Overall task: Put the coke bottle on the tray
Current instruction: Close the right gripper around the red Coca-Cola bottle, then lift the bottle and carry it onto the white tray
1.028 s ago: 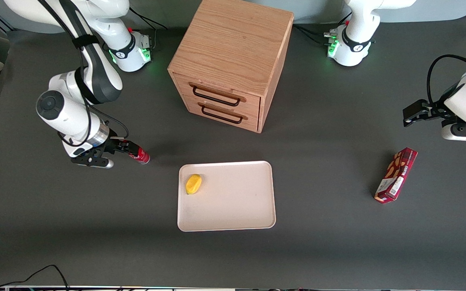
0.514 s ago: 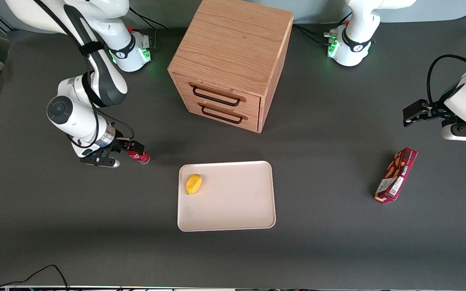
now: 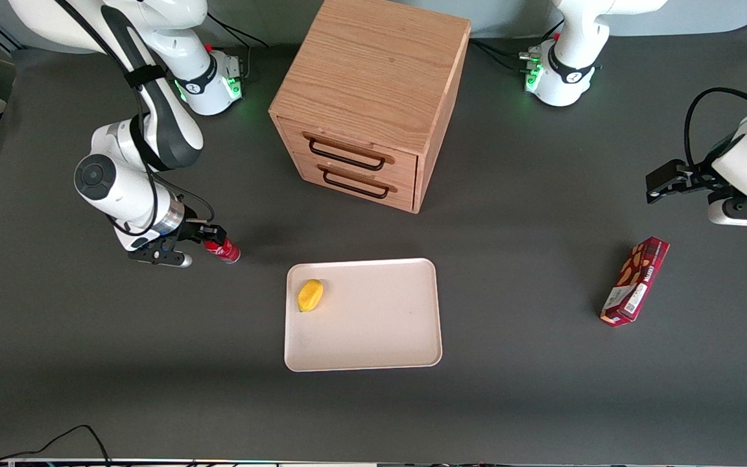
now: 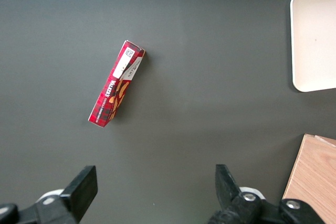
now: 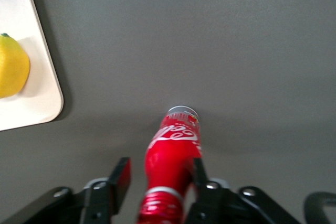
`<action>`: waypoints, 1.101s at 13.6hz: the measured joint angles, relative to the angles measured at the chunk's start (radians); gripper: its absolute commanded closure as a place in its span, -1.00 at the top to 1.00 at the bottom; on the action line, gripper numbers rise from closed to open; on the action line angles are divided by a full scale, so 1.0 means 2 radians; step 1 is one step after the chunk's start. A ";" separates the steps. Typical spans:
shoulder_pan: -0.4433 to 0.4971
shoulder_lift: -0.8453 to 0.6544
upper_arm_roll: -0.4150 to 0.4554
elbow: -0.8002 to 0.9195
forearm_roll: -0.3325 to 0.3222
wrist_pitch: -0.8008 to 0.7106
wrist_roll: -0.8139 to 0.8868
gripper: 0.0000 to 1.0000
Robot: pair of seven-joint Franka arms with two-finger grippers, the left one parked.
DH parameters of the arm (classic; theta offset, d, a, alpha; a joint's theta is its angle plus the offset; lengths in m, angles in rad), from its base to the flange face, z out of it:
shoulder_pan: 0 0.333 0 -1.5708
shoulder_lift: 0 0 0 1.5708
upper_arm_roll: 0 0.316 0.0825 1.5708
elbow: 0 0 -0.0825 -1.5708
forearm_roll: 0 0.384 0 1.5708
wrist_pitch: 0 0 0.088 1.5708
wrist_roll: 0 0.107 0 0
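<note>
The bottle (image 3: pixel 224 250) stands upright on the bare surface (image 3: pixel 88 363), off the tray (image 3: pixel 380 324), at about ten o'clock from it in the front view. My tool (image 5: pixel 160 170) is low over the cap end with its fingers (image 5: pixel 122 174) spread to either side of the neck and not yet pinching. One finger looks close against the bottle while the other shows a gap. That's my first worry: closing from here may shove the round body sideways and tip it over before both pads bite. The neck tapers too, so I judge a grip there could slip or let the heavier base swing on the lift. The yellow fruit (image 3: pixel 310 295) sits in the tray's ten o'clock corner, right on the straight path, so a low carry could clip the rim or knock it. Past that, most of the tray is bare. The cabinet (image 3: pixel 367 97) stands at twelve o'clock from the tray, and the snack box (image 3: pixel 635 280) at three o'clock, well apart, toward the parked arm's end.
</note>
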 measured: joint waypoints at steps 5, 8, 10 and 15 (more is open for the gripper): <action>-0.001 -0.002 0.001 0.000 0.000 -0.001 0.000 -1.00; 0.000 -0.004 0.005 0.009 0.000 -0.012 0.000 -1.00; 0.000 -0.009 0.012 0.051 0.000 -0.054 0.000 -1.00; 0.014 -0.016 0.018 0.257 0.001 -0.201 0.002 -1.00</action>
